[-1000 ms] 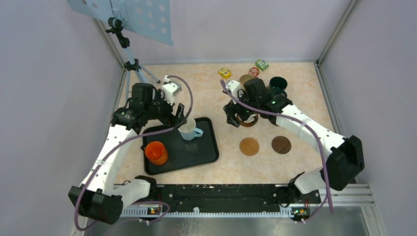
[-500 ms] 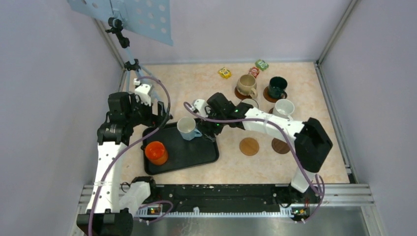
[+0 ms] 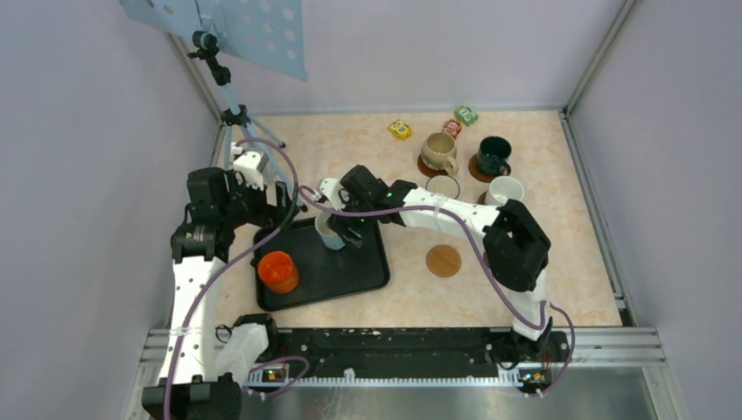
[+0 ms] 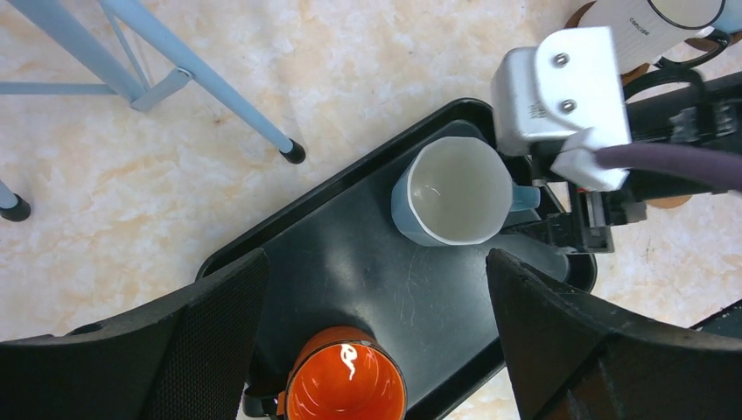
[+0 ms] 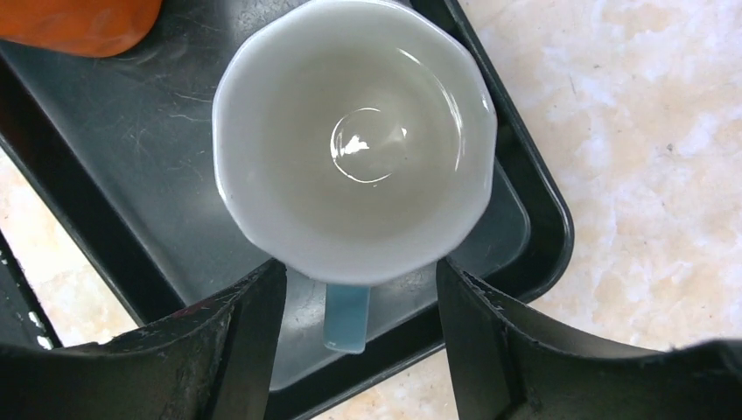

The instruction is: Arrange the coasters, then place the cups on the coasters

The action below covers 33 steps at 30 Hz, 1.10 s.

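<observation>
orange cup (image 3: 278, 271) shares black tray (image 3: 354, 273) with blue-handled cup (image 4: 455, 192); tripod (image 3: 234, 118) beside.

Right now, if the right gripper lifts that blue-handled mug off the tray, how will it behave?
The blue-handled mug looks rigid glazed ceramic: probably stiff, fairly heavy, breakable. Its glossy glaze may slip in the right gripper. Held by its handle alone, it could tilt.

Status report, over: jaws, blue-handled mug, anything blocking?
Left jaws open above tray. Right jaws open, astride handle of white mug. Orange mug apart, not blocking.
</observation>
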### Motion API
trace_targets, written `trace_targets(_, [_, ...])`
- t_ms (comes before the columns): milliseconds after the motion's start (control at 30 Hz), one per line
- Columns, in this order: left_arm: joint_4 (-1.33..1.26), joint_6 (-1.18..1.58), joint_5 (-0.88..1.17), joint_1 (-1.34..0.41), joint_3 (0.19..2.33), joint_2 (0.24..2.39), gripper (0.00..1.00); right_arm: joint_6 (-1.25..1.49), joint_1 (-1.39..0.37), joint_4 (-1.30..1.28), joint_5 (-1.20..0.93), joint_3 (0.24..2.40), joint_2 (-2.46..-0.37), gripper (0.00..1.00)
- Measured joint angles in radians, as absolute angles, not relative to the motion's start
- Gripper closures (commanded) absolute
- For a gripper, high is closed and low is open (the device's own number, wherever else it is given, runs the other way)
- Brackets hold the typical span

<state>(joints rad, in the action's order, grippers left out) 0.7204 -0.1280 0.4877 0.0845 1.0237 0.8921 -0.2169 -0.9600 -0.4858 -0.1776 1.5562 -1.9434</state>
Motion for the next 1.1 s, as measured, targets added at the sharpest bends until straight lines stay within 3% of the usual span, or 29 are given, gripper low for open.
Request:
trace_targets(100, [0.714, -0.128, 0.491, 0.085, 1.02, 0.892, 0.01, -0.218, -0.966, -0.485, -0.174, 1.574, -1.975, 0.44])
trace_targets(367, [0.702, -0.124, 0.507, 0.091, 1.02, 0.895, 0.01, -0.242, -0.968, -0.482, -0.155, 1.576, -1.992, 1.0])
trace_targets(667, [0.703, -0.125, 0.513, 0.091, 1.02, 0.93, 0.01, -0.235, -0.968, -0.46, -0.144, 1.531, -1.96, 1.0])
trace_targets(1100, [0.711, -0.151, 0.553, 0.091, 1.036, 1.008, 0.01, -0.233, -0.863, -0.59, -0.216, 1.419, -1.616, 1.0])
